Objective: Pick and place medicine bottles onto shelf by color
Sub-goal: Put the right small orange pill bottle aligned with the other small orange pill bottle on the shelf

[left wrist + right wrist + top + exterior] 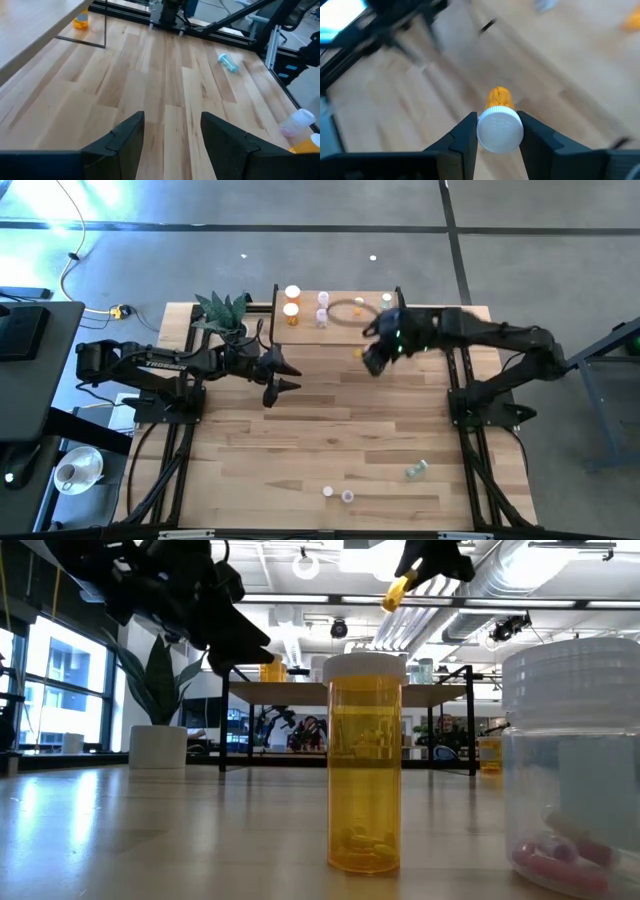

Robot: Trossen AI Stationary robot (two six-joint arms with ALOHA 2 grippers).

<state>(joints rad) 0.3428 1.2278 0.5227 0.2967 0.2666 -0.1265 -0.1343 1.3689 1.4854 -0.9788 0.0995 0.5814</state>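
My right gripper (pixel 372 357) hangs high over the table's far middle, just in front of the shelf (pixel 345 320), shut on a small orange medicine bottle (pixel 499 97) with a white cap. The shelf holds orange bottles (pixel 291 301) at its left and white ones (pixel 322 307) beside them. My left gripper (pixel 172 145) stands open over bare wood left of centre, with nothing between its fingers. A pale green bottle (pixel 416 470) lies on its side at the near right. An orange bottle (pixel 365 760) and a clear one (pixel 575 770) stand upright near the front edge. My right gripper pinches the orange bottle at its white cap end (pixel 500 131) between its two fingers, one on each side. The fingers slant down from above and lie along the bottle. Its orange body (pixel 397 590) points away past the fingertips, tilted and lifted clear of the table.
A potted plant (pixel 222 310) stands at the far left next to the shelf. The shelf's thin black leg (pixel 105 30) shows in the left wrist view. Bare wood lies across the table's middle (pixel 330 430).
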